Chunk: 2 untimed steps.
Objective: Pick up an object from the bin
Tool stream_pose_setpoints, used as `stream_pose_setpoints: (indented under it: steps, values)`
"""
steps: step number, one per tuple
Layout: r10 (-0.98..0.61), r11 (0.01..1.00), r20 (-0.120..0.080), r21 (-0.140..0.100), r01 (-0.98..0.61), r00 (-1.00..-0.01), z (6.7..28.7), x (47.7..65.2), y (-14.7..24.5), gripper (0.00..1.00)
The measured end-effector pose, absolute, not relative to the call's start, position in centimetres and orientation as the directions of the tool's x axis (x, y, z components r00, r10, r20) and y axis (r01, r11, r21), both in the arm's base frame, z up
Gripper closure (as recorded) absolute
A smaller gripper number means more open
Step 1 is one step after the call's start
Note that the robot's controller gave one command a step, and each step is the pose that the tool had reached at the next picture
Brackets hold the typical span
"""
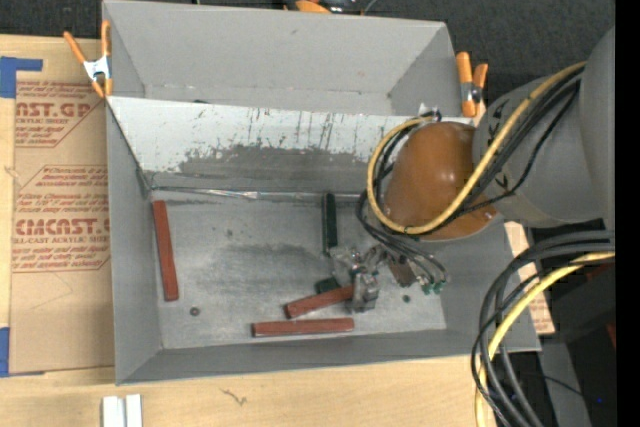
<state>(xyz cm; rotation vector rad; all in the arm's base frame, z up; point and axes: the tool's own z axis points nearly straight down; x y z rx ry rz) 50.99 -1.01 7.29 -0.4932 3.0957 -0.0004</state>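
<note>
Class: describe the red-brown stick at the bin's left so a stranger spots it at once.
Find the grey bin, then its floor's left edge. The red-brown stick lies there alone, along the wall; two similar sticks lie near the gripper.

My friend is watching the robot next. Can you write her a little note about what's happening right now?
Tool: down in the grey bin, right side, at the right end of the slanted reddish-brown stick; grip unclear.
Nearby: the level reddish-brown stick lies just below it, and the dark stick just above the tool.
Farther off: the left reddish-brown stick lies by the left wall.
Done: tool is at the sticks.
Left: nothing looks lifted yet; grasp one and raise it.
</note>
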Motion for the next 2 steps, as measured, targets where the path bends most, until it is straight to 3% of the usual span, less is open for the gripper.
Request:
stream_pose_setpoints:
  steps: [1,2]
  values:
    - [-0.289,0.957,-0.009,-0.003,-0.289,-0.957,19.6,52.3,-1.7,1.0]
    - [-0.425,0.905,-0.004,-0.001,-0.425,-0.905,21.7,51.5,-2.2,1.0]
